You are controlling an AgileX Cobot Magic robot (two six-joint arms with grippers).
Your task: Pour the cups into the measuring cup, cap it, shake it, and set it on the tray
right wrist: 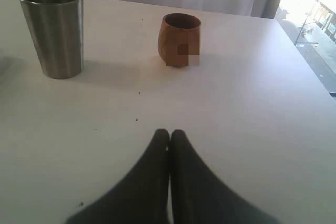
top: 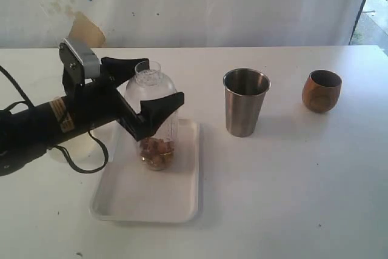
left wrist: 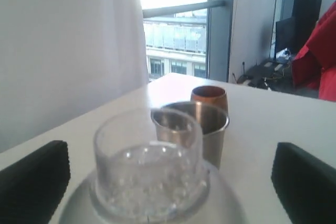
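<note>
One arm only in the exterior view: left arm (top: 36, 128), reaching in low from the left edge, nearly level, wrist rolled so that one finger lies behind the measuring cup (top: 156, 141) and the other in front of it. Left gripper (top: 162, 80) spread wide, jaws on either side of the cup about its shoulder, gripping nothing. Seen from the left wrist, pads (left wrist: 34, 182) far out to both sides of the clear cap (left wrist: 148, 161); contact with the wider body below cannot be told.

Measuring cup upright on the tray (top: 145, 207), toward its far end, with brown lumps (top: 156, 150) in the bottom, too blurred to name. Middle of the cup covered by the near finger; side markings not to be made out. Far left corner of the tray hidden under the arm, along with a pale shape too covered to identify.

Right gripper (right wrist: 169, 132) outside the exterior view, known only from its own camera: fingers (right wrist: 147, 182) pressed together, empty, hanging over bare table (right wrist: 252, 129). Rest of that arm unseen.

Tumbler (top: 245, 101) upright on the table just right of the tray, wooden cup (top: 321, 90) farther right, apart from it. Inside of the wooden cup too dark to judge. Small pixelated patch over part of the wooden cup in the right wrist view.
</note>
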